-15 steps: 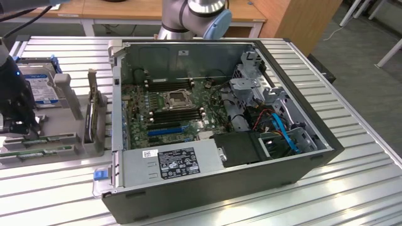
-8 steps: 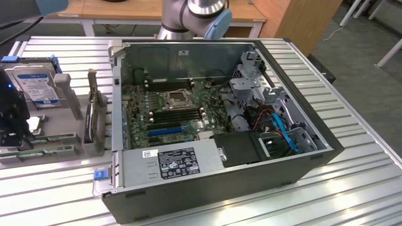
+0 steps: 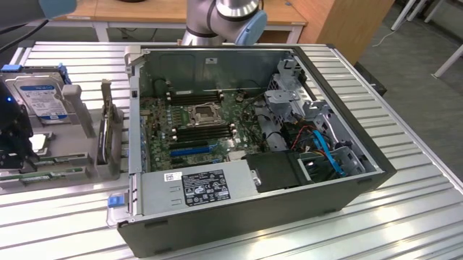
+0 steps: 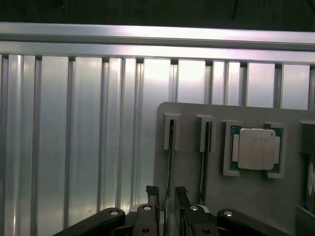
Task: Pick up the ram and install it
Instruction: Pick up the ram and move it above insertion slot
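Two sticks stand on edge in the grey holder (image 4: 192, 110) on the metal table: the ram (image 4: 171, 147), and its twin (image 4: 205, 152) nearer the CPU (image 4: 256, 149). Your fingers (image 4: 152, 195) sit spread apart either side of the ram, gripping nothing.

We see a metal table (image 3: 412, 216) made of long ribbed slats, silver-grey, with bright patches of light lying across them (strongest along the near edge in the exterior view). Behind it stands a wooden desk (image 3: 137, 12), and toward the exterior view's right of that, a tall wooden panel (image 3: 340, 24). The floor (image 3: 423, 81) is plain grey, and thin white furniture legs (image 3: 402, 13) stand on it at the far corner.
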Tool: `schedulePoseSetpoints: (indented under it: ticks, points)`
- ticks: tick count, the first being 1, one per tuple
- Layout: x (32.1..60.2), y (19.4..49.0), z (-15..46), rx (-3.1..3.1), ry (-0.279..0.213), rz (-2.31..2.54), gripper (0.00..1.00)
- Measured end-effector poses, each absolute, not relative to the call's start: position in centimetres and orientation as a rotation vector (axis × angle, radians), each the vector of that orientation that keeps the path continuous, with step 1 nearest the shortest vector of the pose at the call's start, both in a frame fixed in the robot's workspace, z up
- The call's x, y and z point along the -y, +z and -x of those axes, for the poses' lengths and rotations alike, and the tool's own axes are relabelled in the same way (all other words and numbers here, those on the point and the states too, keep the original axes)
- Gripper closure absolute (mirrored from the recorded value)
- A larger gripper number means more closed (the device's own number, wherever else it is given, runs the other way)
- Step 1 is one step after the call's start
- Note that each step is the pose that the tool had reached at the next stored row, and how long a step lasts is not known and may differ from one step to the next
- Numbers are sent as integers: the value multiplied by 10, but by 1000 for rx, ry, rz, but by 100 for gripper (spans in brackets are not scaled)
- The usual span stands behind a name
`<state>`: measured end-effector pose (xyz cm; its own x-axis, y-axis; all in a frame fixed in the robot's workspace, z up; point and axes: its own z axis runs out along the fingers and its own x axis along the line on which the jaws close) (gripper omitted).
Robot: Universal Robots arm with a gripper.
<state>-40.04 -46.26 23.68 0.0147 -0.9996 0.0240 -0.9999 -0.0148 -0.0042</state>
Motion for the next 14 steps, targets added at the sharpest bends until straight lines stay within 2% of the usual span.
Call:
schedulePoseSetpoints:
  ticks: [4, 10, 14]
  points:
    - [463, 236, 401, 2226, 7, -2219, 73]
    - [463, 236, 401, 2232, -3, -2209, 73]
    - [463, 236, 401, 2198, -75, -2175, 73]
